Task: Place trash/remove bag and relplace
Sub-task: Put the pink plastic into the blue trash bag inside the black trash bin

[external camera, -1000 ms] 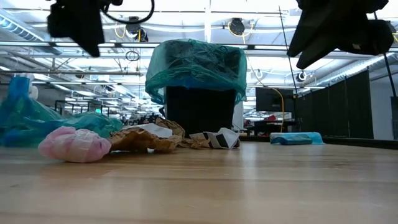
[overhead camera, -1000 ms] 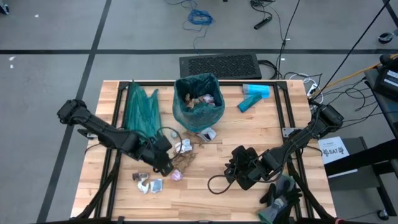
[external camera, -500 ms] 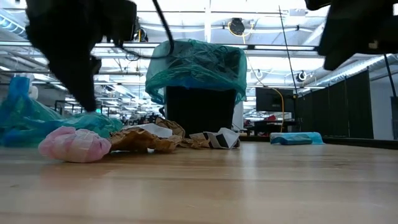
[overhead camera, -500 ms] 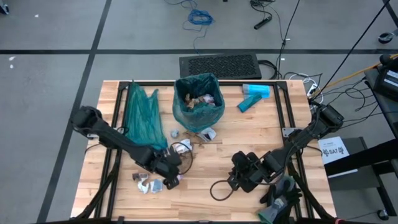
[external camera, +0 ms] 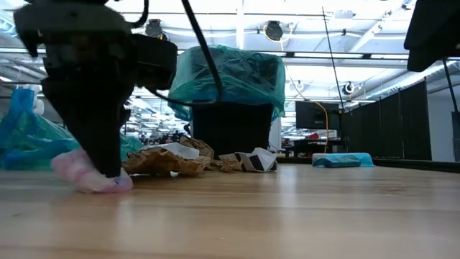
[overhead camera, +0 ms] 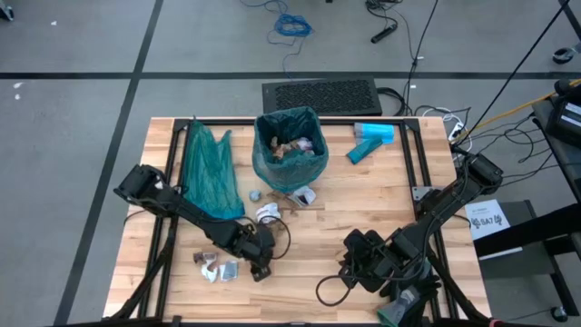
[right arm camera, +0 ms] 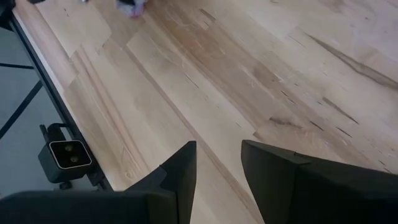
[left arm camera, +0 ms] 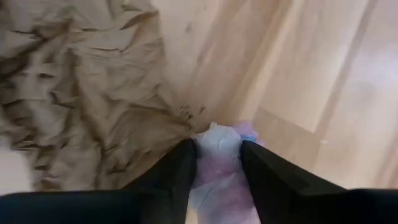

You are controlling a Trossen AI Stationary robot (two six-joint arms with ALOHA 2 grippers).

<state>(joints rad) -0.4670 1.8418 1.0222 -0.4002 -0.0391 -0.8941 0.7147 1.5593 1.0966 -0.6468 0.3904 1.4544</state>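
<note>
The black bin lined with a green bag (overhead camera: 290, 145) stands at the table's far middle, with trash inside. More trash lies in front of it: crumpled brown paper (external camera: 162, 162), white scraps (overhead camera: 218, 268) and a purple wrapper (external camera: 79, 176). My left gripper (overhead camera: 259, 266) is down on that purple wrapper, shut on it. My right gripper (overhead camera: 356, 265) hangs open above bare wood at the near right, holding nothing. My left gripper pinches the purple wrapper (left arm camera: 214, 134) between its two fingers, the crumpled wad filling the gap between them. The fingers come from above, slanting steeply down. The wrapper still lies on the table, right beside the brown paper (left arm camera: 81, 93).
A spare green bag (overhead camera: 204, 168) lies flat at the far left. A light-blue pack (overhead camera: 372, 138) sits to the right of the bin. Dark gloves (overhead camera: 413, 286) lie at the near right edge. A black-and-white scrap (external camera: 255, 160) rests against the bin's foot.
My left gripper has come down and toward the table's near edge, onto the purple wrapper, tipping steeper as it sank. My right gripper has drifted a little toward the near right. The trash has stayed where it was.
</note>
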